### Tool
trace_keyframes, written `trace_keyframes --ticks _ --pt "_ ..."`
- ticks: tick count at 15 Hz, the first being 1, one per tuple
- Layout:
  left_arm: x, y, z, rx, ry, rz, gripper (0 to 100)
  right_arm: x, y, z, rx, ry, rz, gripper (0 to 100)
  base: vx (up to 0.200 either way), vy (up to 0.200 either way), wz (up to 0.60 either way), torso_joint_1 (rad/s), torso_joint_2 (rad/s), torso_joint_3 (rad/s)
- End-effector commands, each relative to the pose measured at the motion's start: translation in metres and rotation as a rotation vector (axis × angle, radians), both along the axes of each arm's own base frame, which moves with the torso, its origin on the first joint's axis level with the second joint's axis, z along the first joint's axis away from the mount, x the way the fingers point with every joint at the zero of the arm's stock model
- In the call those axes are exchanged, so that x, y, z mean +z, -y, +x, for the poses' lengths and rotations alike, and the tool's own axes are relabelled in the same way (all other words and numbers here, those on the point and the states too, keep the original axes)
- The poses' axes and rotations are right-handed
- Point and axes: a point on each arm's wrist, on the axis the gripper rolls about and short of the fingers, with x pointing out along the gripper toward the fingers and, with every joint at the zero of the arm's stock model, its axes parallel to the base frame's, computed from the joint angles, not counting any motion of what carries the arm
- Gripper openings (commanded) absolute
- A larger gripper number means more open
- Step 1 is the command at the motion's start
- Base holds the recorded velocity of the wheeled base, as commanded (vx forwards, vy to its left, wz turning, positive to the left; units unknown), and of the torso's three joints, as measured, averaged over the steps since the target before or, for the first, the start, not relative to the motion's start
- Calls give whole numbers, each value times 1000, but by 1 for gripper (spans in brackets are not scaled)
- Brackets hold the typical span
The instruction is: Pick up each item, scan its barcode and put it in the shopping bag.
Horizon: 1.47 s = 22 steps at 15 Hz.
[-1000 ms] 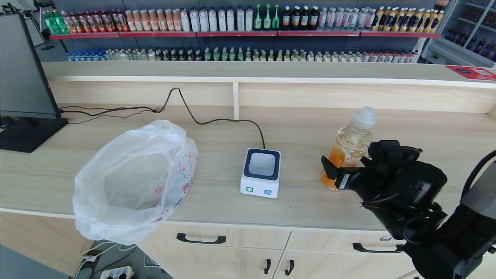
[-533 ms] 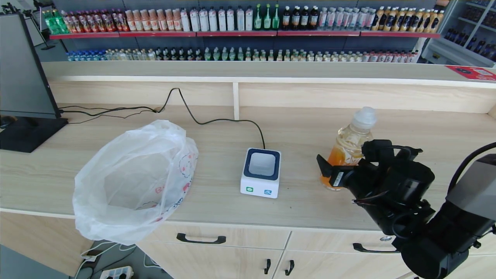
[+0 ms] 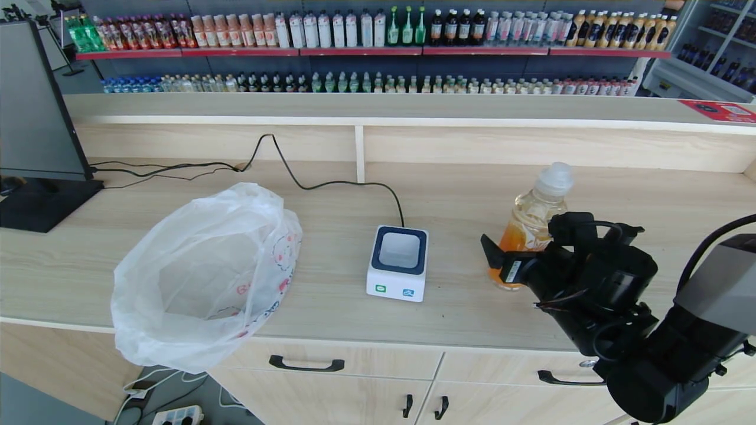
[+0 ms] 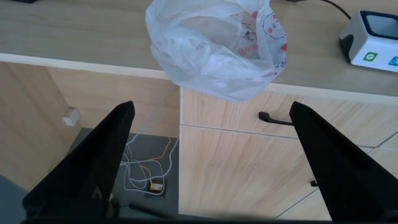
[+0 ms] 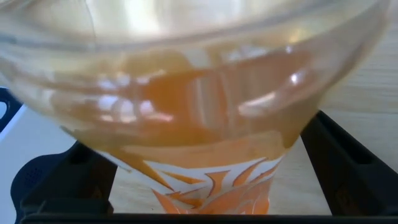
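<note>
A clear bottle (image 3: 534, 218) of orange drink with a white cap stands upright on the right of the wooden counter (image 3: 460, 195). My right gripper (image 3: 522, 251) is open around its lower part, one finger on each side; close up, the bottle (image 5: 199, 93) sits between the dark fingers (image 5: 351, 168). The white plastic shopping bag (image 3: 201, 277) lies open-mouthed on the counter's left front, hanging over the edge. The white barcode scanner (image 3: 397, 262) sits between bag and bottle. My left gripper (image 4: 211, 168) hangs open and empty out in front of the counter.
A black cable (image 3: 331, 184) runs from the scanner to the back left. A dark monitor (image 3: 32, 118) stands at the far left. A raised ledge (image 3: 378, 109) borders the counter's back, with shelves of drinks behind it. Drawers with black handles (image 3: 306, 365) lie below.
My right gripper has moved left and forward, further around the bottle's lower part. The bottle, bag and scanner have stayed where they were.
</note>
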Motion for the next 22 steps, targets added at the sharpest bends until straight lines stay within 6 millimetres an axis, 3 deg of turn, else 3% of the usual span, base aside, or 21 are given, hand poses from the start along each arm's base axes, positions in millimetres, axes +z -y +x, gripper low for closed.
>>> trace_keyframes --ticks 1,3,4,16,22 --pt "0 0 0 1 1 0 100 1 0 0 -1 3 1 100 0 0 0 0 0 0" --pt "0 0 0 -1 1 0 100 1 0 0 -1 4 1 100 0 0 0 0 0 0" --pt "0 0 0 -1 1 0 100 1 0 0 -1 4 1 0 0 0 0 0 0 0" --pt "0 0 0 1 1 0 100 9 2 -4 0 25 18 0 0 0 0 0 0 0" --pt "0 0 0 -1 1 0 100 23 4 -10 0 62 33 0 0 0 0 0 0 0"
